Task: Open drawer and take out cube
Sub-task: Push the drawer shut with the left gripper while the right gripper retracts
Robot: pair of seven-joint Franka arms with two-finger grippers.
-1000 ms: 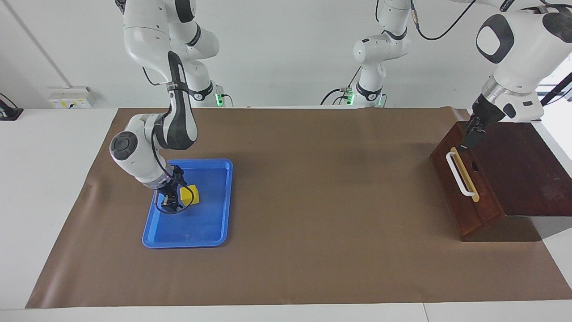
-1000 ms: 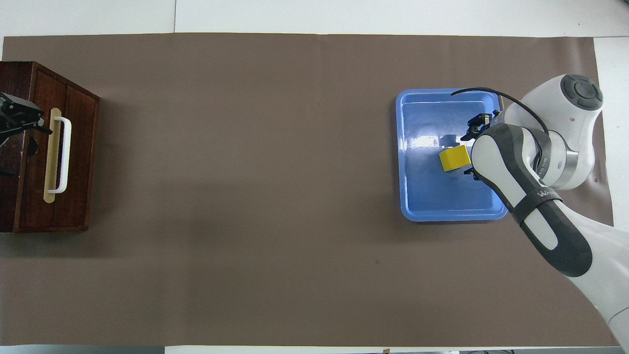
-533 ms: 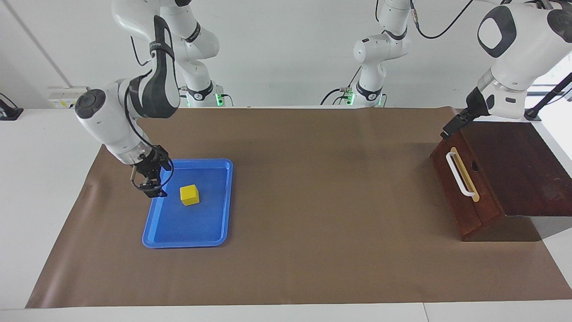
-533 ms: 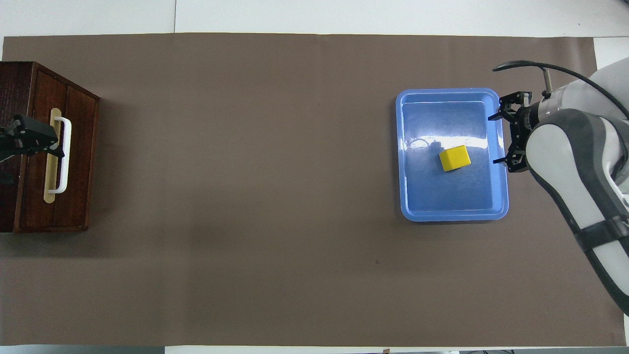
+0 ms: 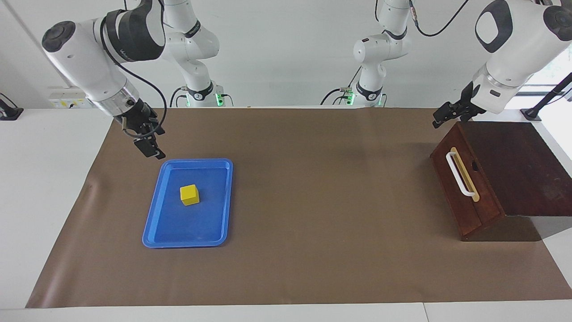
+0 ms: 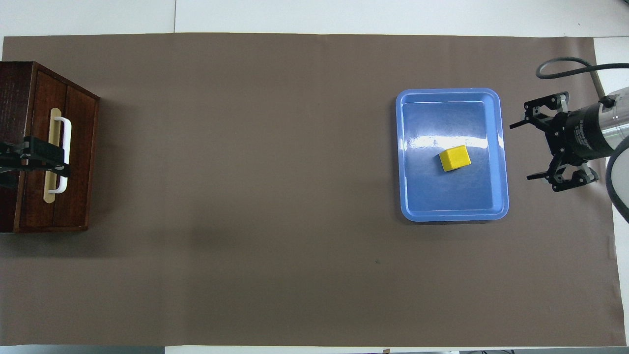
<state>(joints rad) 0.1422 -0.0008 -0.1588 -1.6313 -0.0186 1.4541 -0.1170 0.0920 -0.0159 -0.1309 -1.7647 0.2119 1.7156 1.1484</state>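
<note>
**Desk:** Two white robot arms over a brown paper-covered table. What does the facing view give us?

**Photographer:** The small bright yellow solid cube sits inside the shallow blue plastic tray, toward the right arm's end of the table. The right gripper hangs in the air by the tray's robot-side corner, holding nothing, its fingers spread. At the left arm's end stands the dark reddish-brown wooden drawer, pushed in, with its white bar handle on a tan strip. The left gripper hovers above the cabinet's robot-side top corner, clear of the wood, and carries nothing; from here I cannot tell how its fingers stand.

**Desk:** And from overhead?

**Photographer:** The cube lies near the middle of the tray, touching no gripper. The right gripper is over the bare paper just beside the tray's long edge, its two fingers splayed wide apart. The left gripper covers the lower part of the handle on the drawer front, seen from above only; its fingers look released, around nothing. Tray and drawer are well apart, at the two ends of the paper.
</note>
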